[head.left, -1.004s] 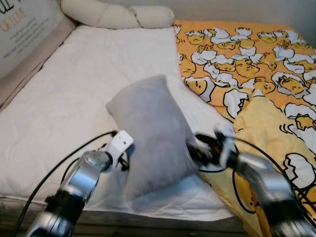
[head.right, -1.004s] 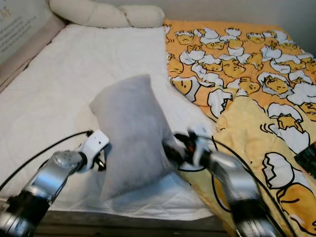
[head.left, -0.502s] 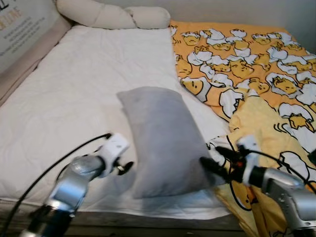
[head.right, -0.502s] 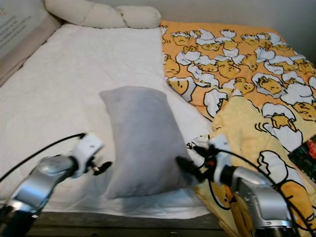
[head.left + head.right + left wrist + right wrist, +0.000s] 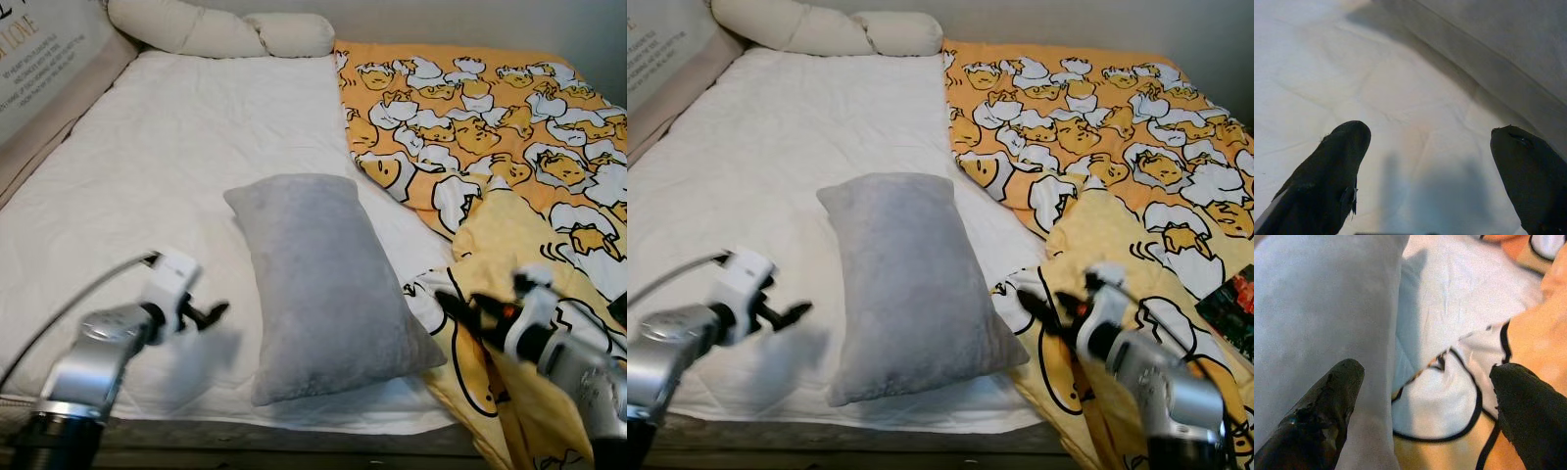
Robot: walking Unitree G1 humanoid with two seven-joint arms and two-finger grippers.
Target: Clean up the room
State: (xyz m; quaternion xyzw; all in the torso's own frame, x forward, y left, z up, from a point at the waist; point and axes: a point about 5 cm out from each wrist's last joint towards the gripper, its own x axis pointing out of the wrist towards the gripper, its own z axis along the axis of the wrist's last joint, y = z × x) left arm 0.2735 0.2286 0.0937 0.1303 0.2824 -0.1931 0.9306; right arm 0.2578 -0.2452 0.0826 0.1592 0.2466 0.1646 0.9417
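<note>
From my head, the grey pillow (image 5: pixel 328 282) lies flat on the bed (image 5: pixel 147 176) between my hands, touching neither. My left hand (image 5: pixel 1430 171) gapes over the white sheet. My right hand (image 5: pixel 1425 406) gapes over the pillow's edge and yellow blanket (image 5: pixel 1528 323).

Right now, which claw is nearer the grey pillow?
Right. The right claw sits just off the grey pillow's near corner; the left claw hangs farther off its other side.
</note>
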